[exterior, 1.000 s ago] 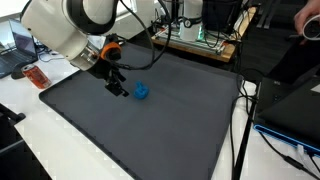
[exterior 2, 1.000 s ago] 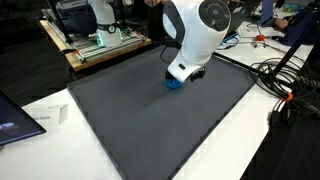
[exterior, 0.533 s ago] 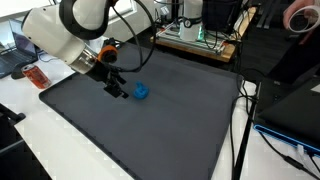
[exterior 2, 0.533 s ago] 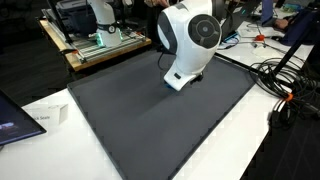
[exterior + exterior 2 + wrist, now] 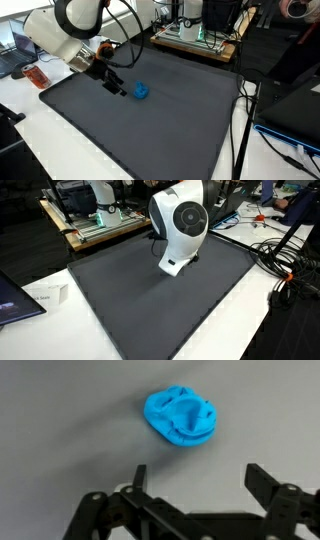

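Observation:
A small crumpled blue object (image 5: 142, 91) lies on the dark grey mat (image 5: 160, 130). In the wrist view the blue object (image 5: 182, 416) fills the upper middle, lying free on the mat. My gripper (image 5: 119, 88) hangs just beside it, low over the mat, with its black fingers spread and nothing between them (image 5: 197, 478). In an exterior view the white arm (image 5: 178, 225) hides the blue object and the gripper.
An orange-red item (image 5: 36, 76) lies on the white table beside the mat. Benches with electronics (image 5: 200, 30) stand behind the mat. Cables (image 5: 285, 270) lie on the table past the mat's edge. A laptop (image 5: 15, 298) sits at a corner.
My arm has come down a little beside the blue object, which stays on the mat. In an exterior view the arm has shifted a little and now hides the blue object.

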### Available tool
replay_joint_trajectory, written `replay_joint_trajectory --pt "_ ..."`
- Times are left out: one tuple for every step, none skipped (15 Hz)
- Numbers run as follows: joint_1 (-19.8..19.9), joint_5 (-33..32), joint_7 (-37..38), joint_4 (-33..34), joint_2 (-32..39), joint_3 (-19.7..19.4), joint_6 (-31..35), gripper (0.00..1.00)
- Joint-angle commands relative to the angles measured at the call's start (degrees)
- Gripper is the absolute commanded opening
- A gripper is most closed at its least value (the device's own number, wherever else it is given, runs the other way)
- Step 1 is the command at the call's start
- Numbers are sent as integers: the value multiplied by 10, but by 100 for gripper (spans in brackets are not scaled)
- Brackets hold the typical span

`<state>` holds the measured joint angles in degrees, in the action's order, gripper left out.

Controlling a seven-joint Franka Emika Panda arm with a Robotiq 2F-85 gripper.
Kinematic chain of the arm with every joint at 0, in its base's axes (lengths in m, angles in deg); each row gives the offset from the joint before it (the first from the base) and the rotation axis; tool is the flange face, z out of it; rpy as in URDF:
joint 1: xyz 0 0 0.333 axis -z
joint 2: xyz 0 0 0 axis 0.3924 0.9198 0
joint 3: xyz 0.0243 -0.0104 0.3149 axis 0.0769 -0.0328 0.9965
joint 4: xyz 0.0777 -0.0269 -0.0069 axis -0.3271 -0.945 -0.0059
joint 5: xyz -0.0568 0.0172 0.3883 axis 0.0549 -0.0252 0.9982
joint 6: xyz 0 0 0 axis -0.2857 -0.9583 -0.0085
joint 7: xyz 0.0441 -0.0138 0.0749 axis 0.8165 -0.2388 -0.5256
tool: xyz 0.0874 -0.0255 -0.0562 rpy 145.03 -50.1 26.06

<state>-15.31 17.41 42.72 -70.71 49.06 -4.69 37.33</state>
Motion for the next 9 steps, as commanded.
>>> replay_joint_trajectory --pt "10 13 -57 -55 -32 11 30 100" --pt "12 15 -70 -68 -38 12 41 100" --pt "14 18 -79 -80 -43 13 52 100" --pt "17 23 -92 -94 -49 16 65 100" --pt "21 29 -101 -108 -55 18 74 100" --pt "26 36 -111 -122 -61 21 83 100" --pt "32 46 -126 -139 -68 24 95 100" --pt "37 55 -141 -157 -77 26 107 100" --pt "44 66 -157 -176 -86 29 120 100"
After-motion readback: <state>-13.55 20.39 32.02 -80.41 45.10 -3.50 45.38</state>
